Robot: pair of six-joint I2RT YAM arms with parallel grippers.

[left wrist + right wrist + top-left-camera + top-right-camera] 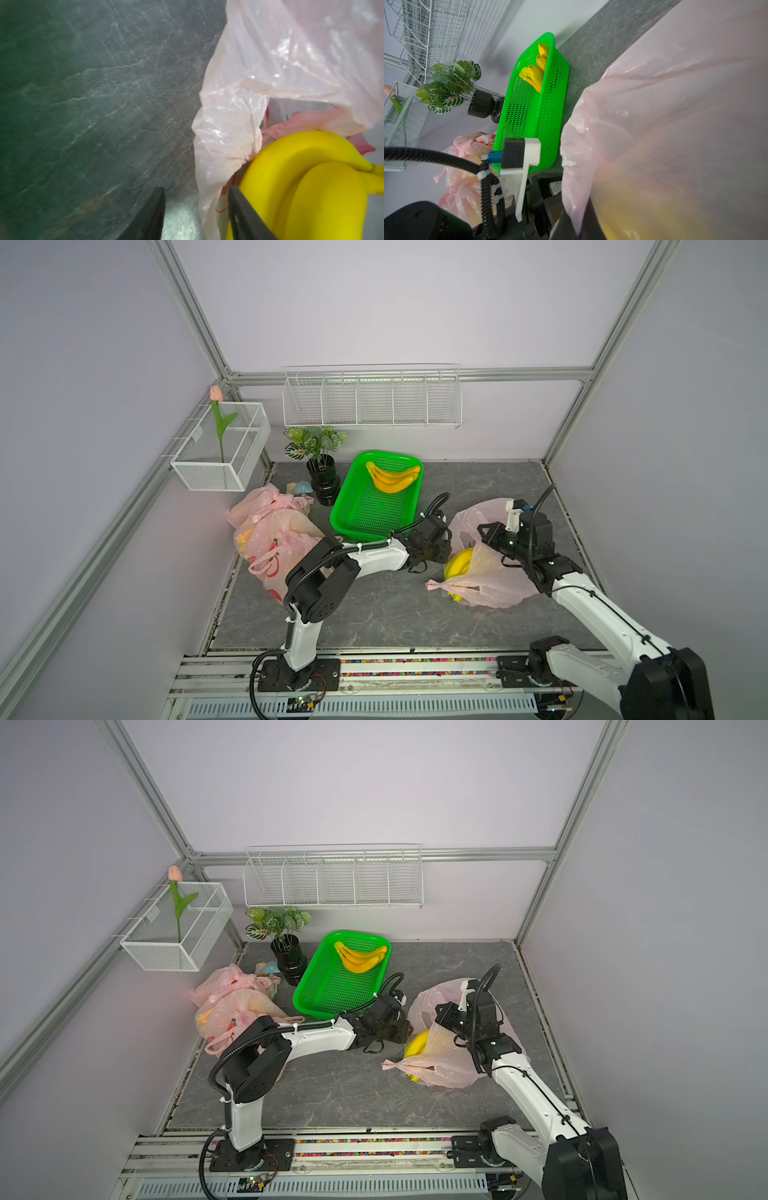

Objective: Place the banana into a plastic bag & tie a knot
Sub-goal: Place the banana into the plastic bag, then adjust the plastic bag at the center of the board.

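Note:
A bunch of yellow bananas (pixel 459 564) (pixel 417 1043) (pixel 301 187) sticks partly out of the mouth of a pink plastic bag (pixel 494 572) (pixel 449 1060) (pixel 259 72) (pixel 675 124) lying on the grey table at the right. My left gripper (pixel 440 556) (pixel 401 1031) (pixel 196 189) is at the bag's mouth. Its jaws stand apart, with a fold of the bag's edge between them and the bananas just outside one finger. My right gripper (pixel 484 531) (pixel 440 1011) (pixel 576 228) is shut on the bag's rim and holds it up. One twisted handle (pixel 436 585) lies on the table.
A green basket (pixel 370 510) behind the left gripper holds another banana bunch (pixel 392 479). Filled pink bags (pixel 270 531) lie at the left. A potted plant (pixel 320 472) stands at the back. Wire baskets (pixel 220 448) (pixel 372 400) hang on the walls.

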